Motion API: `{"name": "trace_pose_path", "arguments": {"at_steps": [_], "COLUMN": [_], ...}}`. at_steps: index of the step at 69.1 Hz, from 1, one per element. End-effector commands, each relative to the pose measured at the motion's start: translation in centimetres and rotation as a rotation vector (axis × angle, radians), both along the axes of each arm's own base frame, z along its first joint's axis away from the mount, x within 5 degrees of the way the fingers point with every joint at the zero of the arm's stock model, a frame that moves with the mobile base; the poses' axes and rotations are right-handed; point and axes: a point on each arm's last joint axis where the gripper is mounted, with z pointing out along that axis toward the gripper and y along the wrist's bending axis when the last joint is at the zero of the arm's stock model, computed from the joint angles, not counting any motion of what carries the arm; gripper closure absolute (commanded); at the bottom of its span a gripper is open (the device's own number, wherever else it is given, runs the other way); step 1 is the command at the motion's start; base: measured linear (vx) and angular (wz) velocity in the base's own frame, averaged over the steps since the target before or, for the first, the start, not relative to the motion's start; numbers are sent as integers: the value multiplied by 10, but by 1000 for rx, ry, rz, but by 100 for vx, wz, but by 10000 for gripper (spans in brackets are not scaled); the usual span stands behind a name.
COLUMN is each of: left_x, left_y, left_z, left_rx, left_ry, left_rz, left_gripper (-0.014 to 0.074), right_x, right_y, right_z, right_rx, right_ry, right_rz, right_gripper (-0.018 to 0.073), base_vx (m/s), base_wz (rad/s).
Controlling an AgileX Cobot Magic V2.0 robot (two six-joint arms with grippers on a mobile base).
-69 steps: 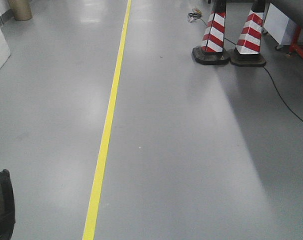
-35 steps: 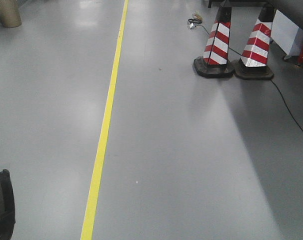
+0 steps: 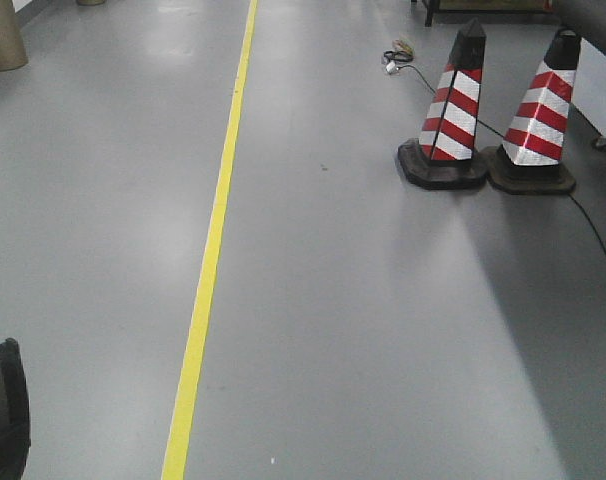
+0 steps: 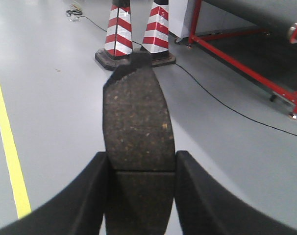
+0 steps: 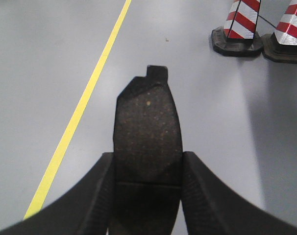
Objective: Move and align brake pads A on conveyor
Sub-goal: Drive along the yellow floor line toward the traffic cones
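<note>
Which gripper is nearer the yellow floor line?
Left. The left gripper sits at the front view's bottom-left, with the yellow line passing just to its right; the right gripper is at the far right edge, well across the floor. Neither grips anything.

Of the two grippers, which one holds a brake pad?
Neither: the square tab at the right gripper's far end is the tip of its own fingers. The left gripper holds no pad either.

Bright, even overhead light gives soft glare patches on the floor [image 3: 383, 330] far off, and a broad dim shadow falls right of the cones [image 3: 488, 115]. The front view is slightly soft; both wrist views are sharp, their near edges dark.
</note>
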Motion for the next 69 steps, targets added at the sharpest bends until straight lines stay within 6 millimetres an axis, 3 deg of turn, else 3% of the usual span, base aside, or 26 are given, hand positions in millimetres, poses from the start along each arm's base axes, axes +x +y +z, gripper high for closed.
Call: {"name": "trace_pose_path", "arguments": {"at_steps": [1, 69], "left_x": [1, 1], "left_y": [-3, -3], "left_z": [19, 19], "left_rx": [-64, -64], "left_ry": [-105, -104], "left_rz": [-18, -18], "left_gripper": [467, 467], "right_x": [4, 4], "right_y": [-1, -1], "right_z": [17, 17], "right_rx": [6, 6], "right_ry": [-116, -116], "right_rz": [-16, -16], "right_gripper": [560, 560], "base_vx": [64, 65], "base_wz": [0, -3]}}
